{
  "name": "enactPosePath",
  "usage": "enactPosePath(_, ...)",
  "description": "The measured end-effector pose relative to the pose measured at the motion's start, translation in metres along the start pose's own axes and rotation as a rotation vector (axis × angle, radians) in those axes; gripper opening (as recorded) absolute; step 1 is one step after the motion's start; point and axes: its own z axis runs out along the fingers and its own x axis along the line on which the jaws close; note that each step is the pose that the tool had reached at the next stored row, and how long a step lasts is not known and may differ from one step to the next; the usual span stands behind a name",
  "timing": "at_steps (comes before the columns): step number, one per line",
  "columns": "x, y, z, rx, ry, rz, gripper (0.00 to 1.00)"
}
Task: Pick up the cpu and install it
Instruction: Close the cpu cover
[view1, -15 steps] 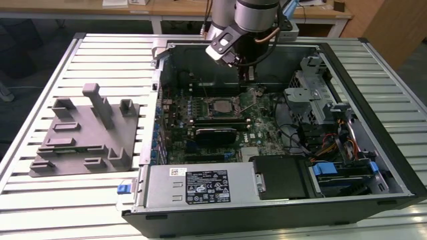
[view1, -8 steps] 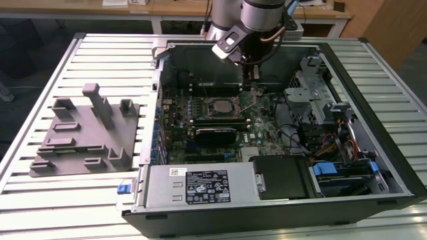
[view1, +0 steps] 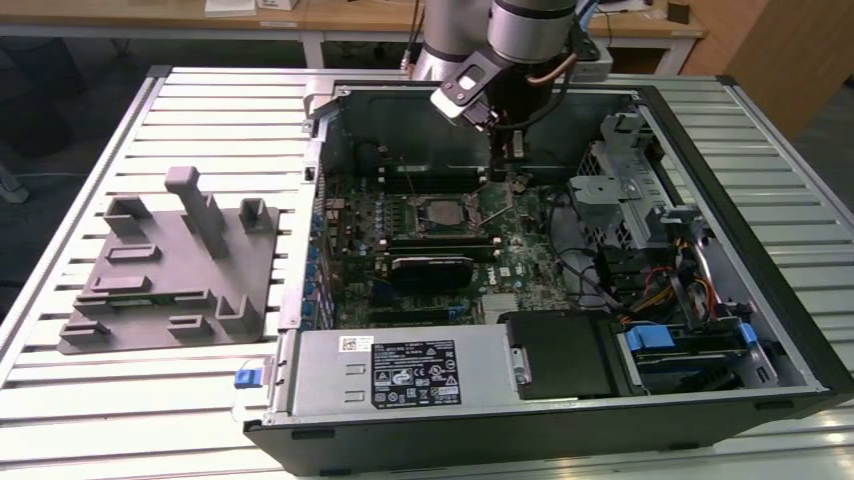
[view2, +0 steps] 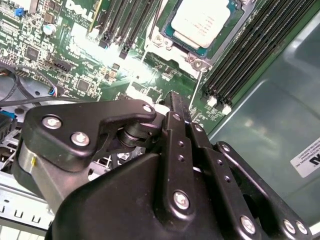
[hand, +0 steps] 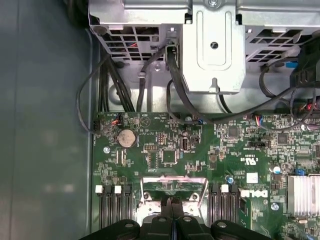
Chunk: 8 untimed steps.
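Observation:
The cpu (view2: 204, 20), a flat square chip with a silvery top, lies in the motherboard socket (view1: 441, 211) inside the open computer case (view1: 747, 250). My gripper (view1: 513, 178) hangs low over the board just to the exterior view's right of the socket. Its two black fingers (view2: 176, 107) are pressed together with nothing between them. In the first wrist view the gripper (hand: 172, 201) points at the socket's metal frame (hand: 174, 183). A thin metal socket lever (view2: 200, 82) runs between the fingertips and the cpu. Long black RAM slots (view2: 250, 55) flank the socket.
A grey moulded fixture (view1: 174, 265) with upright posts stands on the slatted table (view1: 120, 410) at the exterior view's left. Inside the case are a power supply (view1: 400, 370), a drive cage (hand: 214, 45), cables (hand: 120, 85) and a finned heatsink (hand: 304, 195).

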Motion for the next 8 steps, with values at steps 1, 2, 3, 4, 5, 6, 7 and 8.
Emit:
enactPosePath(1, 0.0000, 0.0008, 0.0002, 0.0001, 0.0000, 0.000, 0.11)
enactPosePath(2, 0.0000, 0.0020, 0.0005, 0.0001, 0.0001, 0.000, 0.11)
enactPosePath(3, 0.0001, 0.0033, 0.0008, 0.0001, 0.0002, -0.001, 0.11)
enactPosePath(4, 0.0001, 0.0047, 0.0011, 0.0001, 0.0002, -0.003, 0.11)
enactPosePath(5, 0.0001, 0.0057, 0.0014, 0.0001, 0.0002, -0.009, 0.11)
enactPosePath(6, 0.0000, 0.0063, 0.0016, 0.0001, 0.0003, -0.018, 0.11)
enactPosePath(7, 0.0001, 0.0071, 0.0018, 0.0002, 0.0006, -0.027, 0.11)
enactPosePath(8, 0.0001, 0.0080, 0.0022, 0.0002, 0.0008, -0.033, 0.11)
